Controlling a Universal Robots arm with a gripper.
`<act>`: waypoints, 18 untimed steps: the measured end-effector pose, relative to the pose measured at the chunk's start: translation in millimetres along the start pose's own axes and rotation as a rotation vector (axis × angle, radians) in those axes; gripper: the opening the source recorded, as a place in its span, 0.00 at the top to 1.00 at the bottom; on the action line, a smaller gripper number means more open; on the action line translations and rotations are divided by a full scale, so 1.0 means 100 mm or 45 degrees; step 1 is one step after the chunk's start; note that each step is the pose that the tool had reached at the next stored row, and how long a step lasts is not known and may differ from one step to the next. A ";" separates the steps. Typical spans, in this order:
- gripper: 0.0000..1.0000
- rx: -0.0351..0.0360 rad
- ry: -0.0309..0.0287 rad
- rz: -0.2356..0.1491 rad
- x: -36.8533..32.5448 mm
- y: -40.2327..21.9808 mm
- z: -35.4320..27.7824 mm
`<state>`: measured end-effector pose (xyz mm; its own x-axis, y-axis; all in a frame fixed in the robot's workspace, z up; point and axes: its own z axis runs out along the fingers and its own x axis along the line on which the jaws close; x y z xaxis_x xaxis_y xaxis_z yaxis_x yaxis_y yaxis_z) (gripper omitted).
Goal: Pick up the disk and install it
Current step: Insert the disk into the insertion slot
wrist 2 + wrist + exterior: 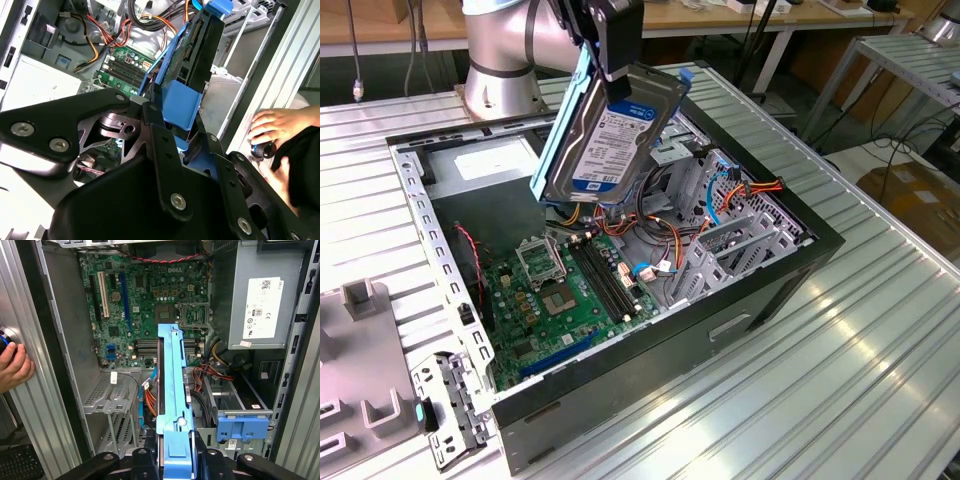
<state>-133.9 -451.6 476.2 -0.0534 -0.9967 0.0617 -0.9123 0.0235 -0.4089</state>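
Observation:
The disk (610,135) hangs tilted, label towards the exterior camera, above the open computer case (650,370). It is a silver-grey drive with a white-and-blue label and light blue side rails. My gripper (614,62) is shut on its upper end. In the first wrist view the disk (172,390) is edge-on, its blue rail running out from my gripper (173,460) over the motherboard (150,305). In the second wrist view the disk (200,45) and its blue rail tab (180,102) stick out past the black finger links. The blue-topped drive cage (243,427) sits beside the disk.
A grey power supply (260,295) with a white sticker fills one corner of the case. Red, orange and blue cables (720,195) lie loose around the cage. A person's hand (15,367) holds a knob on the ribbed metal table (840,360) beside the case.

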 end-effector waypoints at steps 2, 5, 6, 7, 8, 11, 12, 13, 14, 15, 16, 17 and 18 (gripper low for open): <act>0.63 0.0000 0.0000 0.000 0.000 -0.002 0.001; 0.63 0.0000 0.0000 0.000 0.000 -0.004 0.003; 0.63 -0.0001 0.0001 0.000 0.000 -0.007 0.003; 0.63 0.0000 0.0000 0.000 -0.002 -0.015 0.007; 0.63 0.0000 0.0002 0.000 0.004 -0.018 0.009; 0.63 0.0001 0.0001 0.000 0.077 -0.060 0.036; 0.63 0.0001 0.0000 0.000 0.098 -0.067 0.042; 0.63 0.0001 0.0000 0.000 0.116 -0.072 0.047; 0.63 0.0000 0.0001 0.000 0.180 -0.084 0.061; 0.63 0.0001 0.0000 0.000 0.236 -0.094 0.074; 0.63 0.0000 0.0000 0.000 0.269 -0.099 0.082; 0.63 0.0000 0.0001 0.000 0.300 -0.104 0.089; 0.63 0.0000 0.0000 0.000 0.362 -0.114 0.103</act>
<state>-121.2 -488.7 473.7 -0.0533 -0.9967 0.0617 -0.9123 0.0235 -0.4089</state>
